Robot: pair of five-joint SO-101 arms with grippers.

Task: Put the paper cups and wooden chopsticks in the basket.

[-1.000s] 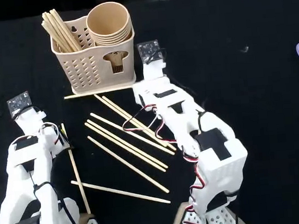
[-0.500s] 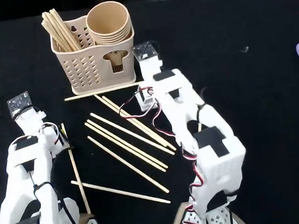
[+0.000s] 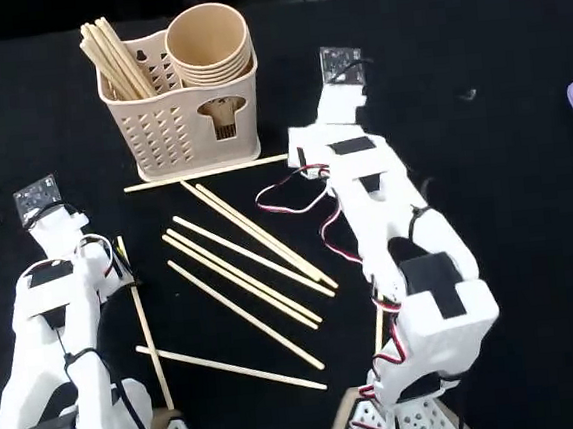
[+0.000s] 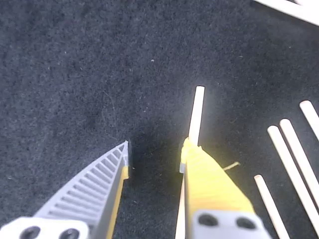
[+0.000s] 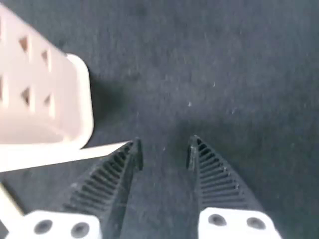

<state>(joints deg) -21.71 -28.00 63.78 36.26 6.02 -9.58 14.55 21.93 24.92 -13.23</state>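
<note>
Black cloth (image 3: 504,175) around basket (image 3: 174,134), loose chopsticks (image 3: 247,278)

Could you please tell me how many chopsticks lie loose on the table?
10 chopsticks: one along the basket front, six fanned mid-table, one nearer the arm bases, one by the left gripper, one partly under the right arm; the arm may hide more.

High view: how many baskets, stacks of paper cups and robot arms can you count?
Basket: 1
Stack of paper cups: 1
Robot arms: 2
Total: 4
</note>
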